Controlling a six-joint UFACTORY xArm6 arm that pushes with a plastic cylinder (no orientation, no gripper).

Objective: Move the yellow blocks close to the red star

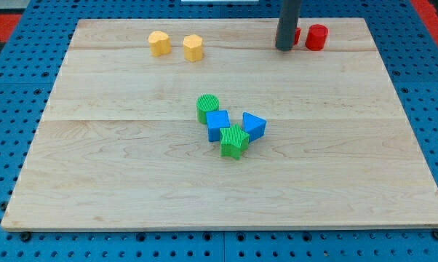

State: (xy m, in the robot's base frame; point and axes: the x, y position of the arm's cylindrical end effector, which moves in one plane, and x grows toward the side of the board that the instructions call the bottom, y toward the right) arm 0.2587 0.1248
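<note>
Two yellow blocks lie near the view's top left of the board: a yellow heart-like block point(159, 43) and a yellow hexagon point(193, 47), side by side and apart. My tip point(284, 48) rests on the board near the view's top right. Just behind it a red block point(296, 35) is mostly hidden by the rod; its shape cannot be made out. A red cylinder point(316, 36) stands right of it. The tip is far to the right of the yellow blocks.
A cluster sits at the board's middle: a green cylinder point(207, 107), a blue cube point(218, 124), a green star-like block point(234, 140) and a blue triangle point(253, 125). The wooden board point(95, 182) lies on a blue pegboard.
</note>
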